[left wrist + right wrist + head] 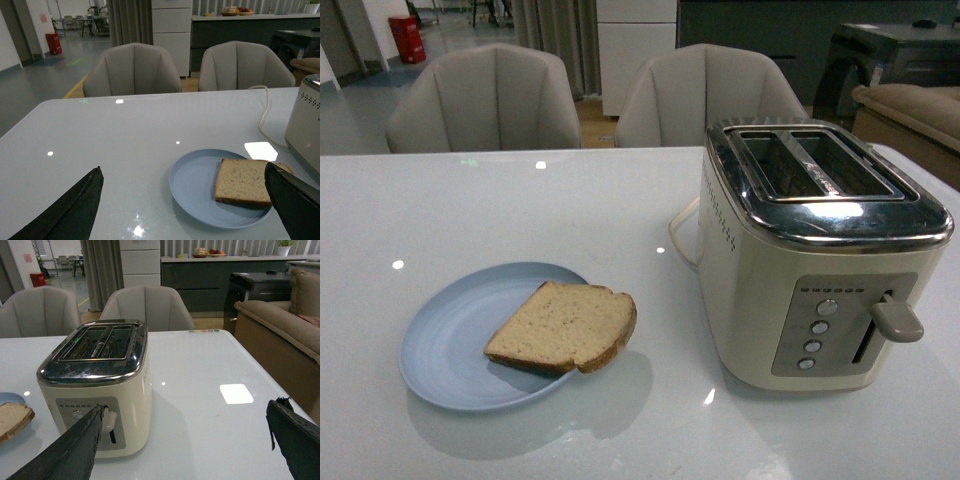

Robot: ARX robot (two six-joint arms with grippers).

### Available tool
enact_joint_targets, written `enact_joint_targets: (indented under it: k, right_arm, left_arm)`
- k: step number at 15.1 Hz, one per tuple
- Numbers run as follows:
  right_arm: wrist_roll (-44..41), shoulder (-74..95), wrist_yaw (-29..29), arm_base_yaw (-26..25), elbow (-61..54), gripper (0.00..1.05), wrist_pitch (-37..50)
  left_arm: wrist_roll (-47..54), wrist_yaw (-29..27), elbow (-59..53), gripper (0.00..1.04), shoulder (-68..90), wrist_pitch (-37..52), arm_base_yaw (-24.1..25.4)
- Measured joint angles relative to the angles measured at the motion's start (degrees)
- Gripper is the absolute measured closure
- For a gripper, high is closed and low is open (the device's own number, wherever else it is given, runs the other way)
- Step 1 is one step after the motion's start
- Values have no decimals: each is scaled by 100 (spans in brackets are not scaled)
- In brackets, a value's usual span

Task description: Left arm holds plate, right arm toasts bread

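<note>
A pale blue plate lies on the white table at the front left. A slice of brown bread lies on its right side and overhangs the rim. A cream toaster with two empty slots stands to the right, its lever up. Neither arm shows in the front view. In the left wrist view my left gripper is open above the table, with the plate and bread between its jaws' lines. In the right wrist view my right gripper is open beside the toaster.
Two grey chairs stand behind the table's far edge. The toaster's white cord loops on the table behind it. A sofa stands past the table's right edge.
</note>
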Motion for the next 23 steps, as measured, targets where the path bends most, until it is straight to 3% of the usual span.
enact_joint_targets:
  k: [23]
  right_arm:
    - [0, 0, 2, 0, 0, 6, 2]
  left_arm:
    - [0, 2, 0, 7, 0, 0, 0]
